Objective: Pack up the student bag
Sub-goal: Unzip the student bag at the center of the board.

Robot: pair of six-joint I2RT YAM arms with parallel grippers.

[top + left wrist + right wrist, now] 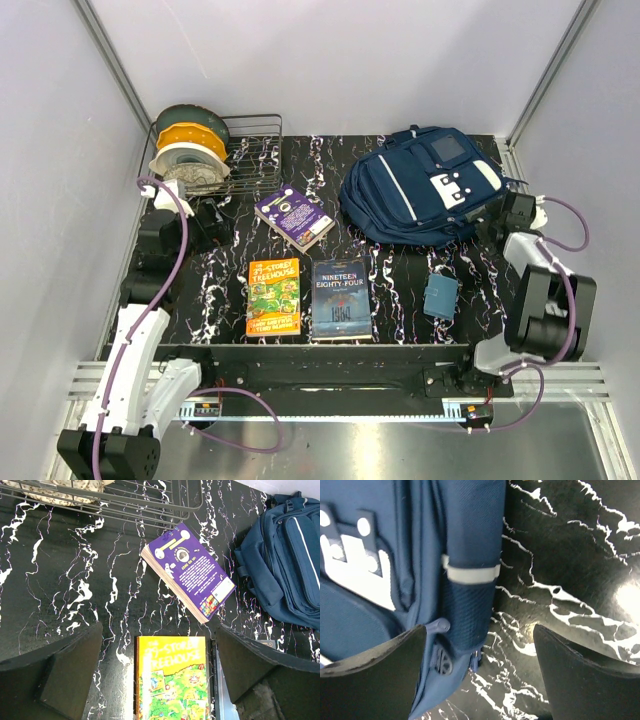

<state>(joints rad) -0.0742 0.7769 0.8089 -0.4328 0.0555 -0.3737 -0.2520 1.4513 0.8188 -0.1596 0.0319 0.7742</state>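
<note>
Overhead view: a black bench [220, 290] w/ white veining. The student bag [425, 185], navy w/ white stripes and patches, lies flat at upper right of the frame, front side up. No open compartment shows.

3 books lie outside it:
- a purple book [293, 217] at centre, angled
- a yellow Treehouse book [274, 296] below it
- a dark Nineteen Eighty-Four book [341, 299] beside the yellow one

A small teal pouch [440, 296] sits lower right, apart from the bag. A wire rack [250, 150] holding plates [190, 145] is at upper left.

L jaws: spread wide, empty, hanging above the bench near the purple and yellow books.
R jaws: spread wide at the bag's right edge. In the wrist view the bag's side pocket and a zip pull sit btwn them, but nothing looks clamped.

Progress, as a judgement: barely begun. Nothing appears packed, and all 3 books plus the pouch are on the bench. Left to do: prob. unzip the bag, hold it open, load the items, then close it.
</note>
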